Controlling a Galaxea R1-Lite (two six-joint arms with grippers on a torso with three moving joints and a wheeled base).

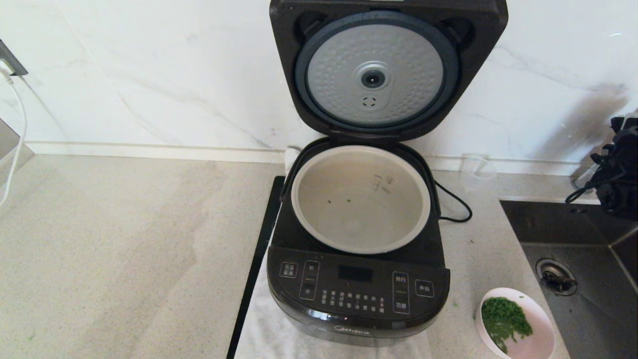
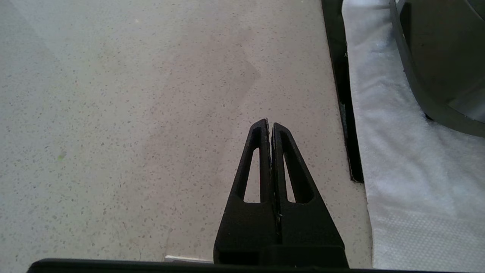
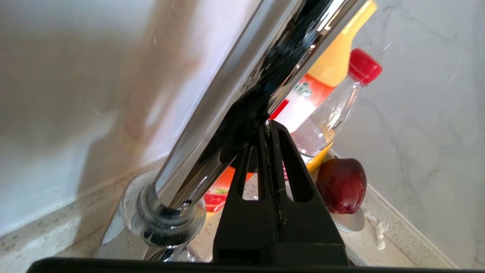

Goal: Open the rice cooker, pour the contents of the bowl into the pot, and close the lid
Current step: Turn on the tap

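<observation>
The black rice cooker (image 1: pixel 356 294) stands mid-counter with its lid (image 1: pixel 375 75) raised upright, silver underside facing me. Its beige pot (image 1: pixel 360 199) holds only a couple of green specks. The pale pink bowl (image 1: pixel 538 311) sits at the front right of the cooker with the chopped green bits (image 1: pixel 506 319) heaped in it. My left gripper (image 2: pixel 269 124) is shut and empty above bare counter, left of the cooker's side (image 2: pixel 435 64). My right gripper (image 3: pixel 267 127) is shut and empty, close to a chrome tap (image 3: pixel 212 125); its arm (image 1: pixel 618 169) shows at the head view's right edge.
A steel sink (image 1: pixel 578 269) lies right of the cooker, beside the bowl. A clear cup (image 1: pixel 476 172) and the power cord (image 1: pixel 456 204) sit to the right of the cooker, toward its back. A white cloth (image 2: pixel 401 151) lies under the cooker. Bottles (image 3: pixel 333 94) and a red fruit (image 3: pixel 341 185) stand behind the tap.
</observation>
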